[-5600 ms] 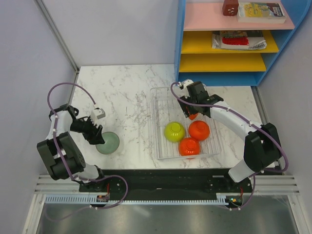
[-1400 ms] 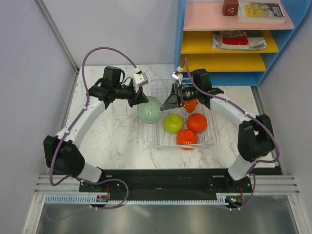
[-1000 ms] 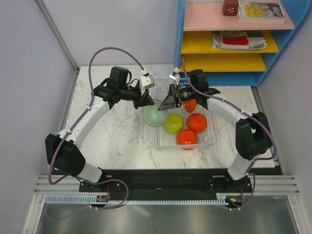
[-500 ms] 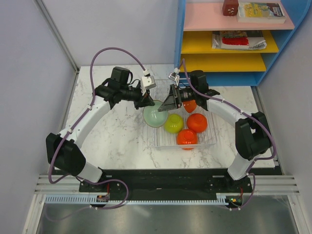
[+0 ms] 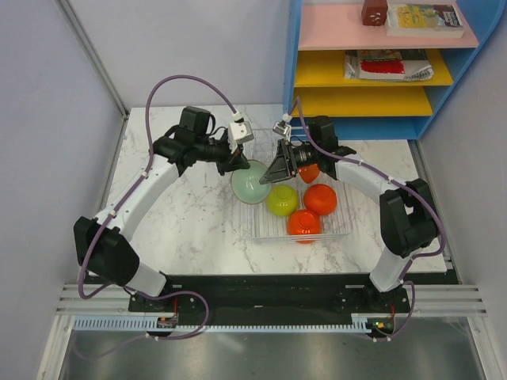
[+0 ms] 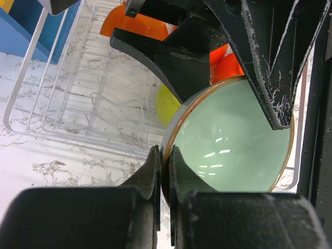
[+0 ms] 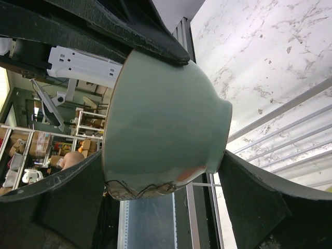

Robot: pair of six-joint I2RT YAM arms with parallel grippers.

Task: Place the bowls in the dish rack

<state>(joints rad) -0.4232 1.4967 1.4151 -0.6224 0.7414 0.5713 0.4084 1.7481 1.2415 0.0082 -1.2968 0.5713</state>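
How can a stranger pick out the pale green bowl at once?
Find the wire dish rack before the blue shelf. At its left edge the left tool pinches the pale green bowl, tilted. Its neighbours, lying in the rack, are orange or yellow.

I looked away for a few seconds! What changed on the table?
The left claw lifted the sage-green bowl by its rim and carried it from the near left of the table to above the middle of the dish rack's left edge. The right claw swung round and now straddles it, open. The yellow-green bowl and orange bowls stayed in the rack.
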